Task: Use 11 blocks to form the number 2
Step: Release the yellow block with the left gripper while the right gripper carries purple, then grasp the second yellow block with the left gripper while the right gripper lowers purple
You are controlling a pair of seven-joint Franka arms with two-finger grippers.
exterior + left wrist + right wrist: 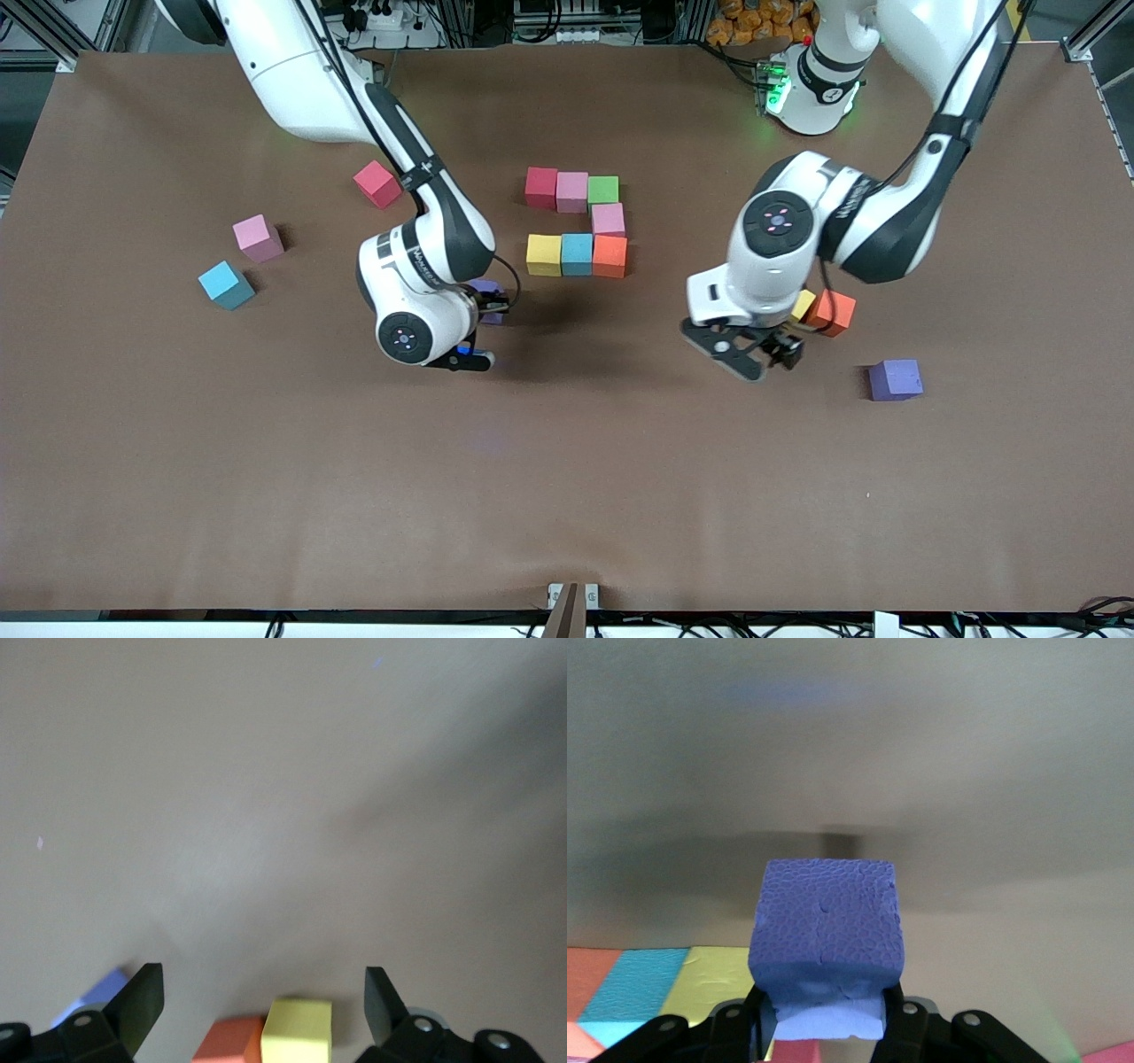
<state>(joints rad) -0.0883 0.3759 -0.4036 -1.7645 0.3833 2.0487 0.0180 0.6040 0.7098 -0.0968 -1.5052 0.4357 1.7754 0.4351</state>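
Several blocks form a partial figure mid-table: red, pink and green in a row, a pink one below the green, then orange, light blue and yellow. My right gripper is shut on a purple block, beside the yellow block on the right arm's side. My left gripper is open, high over the table, with a yellow block and an orange block just short of its fingers.
Another purple block lies toward the left arm's end, nearer the front camera. Toward the right arm's end lie loose red, pink and light blue blocks. The brown table stretches bare along the front.
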